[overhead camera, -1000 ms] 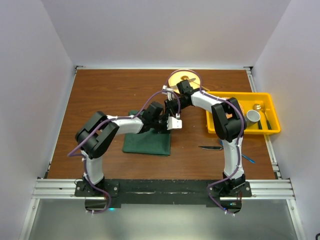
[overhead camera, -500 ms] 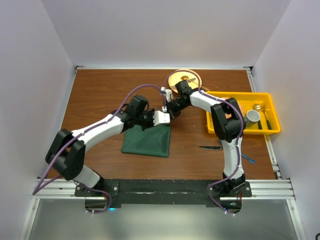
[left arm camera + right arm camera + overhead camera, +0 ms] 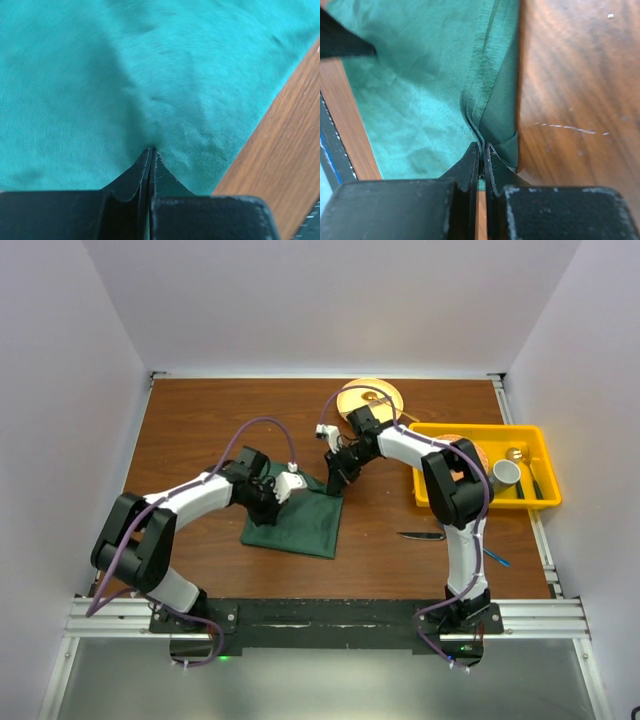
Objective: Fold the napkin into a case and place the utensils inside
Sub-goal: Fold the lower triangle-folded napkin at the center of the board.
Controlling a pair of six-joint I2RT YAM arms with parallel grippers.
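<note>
**Both claws pinched on the one napkin, cutlery off to my right**

My left claw (image 3: 150, 151) is closed, its two fingers pressed flat together. The napkin (image 3: 300, 528) puckers into the tips, with wrinkles fanning out from that spot, so I read it as a pinch on the cloth. From above, this claw sits over the middle of the napkin's left half.

My right claw (image 3: 482, 146) is also closed. It is clamped on the stacked edges of the cloth, and several green layers run straight into the tips. Seen from overhead, this claw holds the far right corner, while the left claw is well in from the napkin's far edge.

The napkin lies folded in a rough rectangle on the desk (image 3: 200, 430), in front of my left arm and near the middle.

Counted:
- One napkin.
- One knife (image 3: 420, 536), lying on bare wood to the right of the cloth and apart from it.
- One blue fork (image 3: 497, 559), farther right, beside my right arm and partly hidden by it.
- One yellow tray (image 3: 470, 504) at the right side of the desk, with one cup (image 3: 507, 473) inside.
- One yellow plate (image 3: 343, 400) at the far edge.

Neither the knife nor the fork touches the napkin.
</note>
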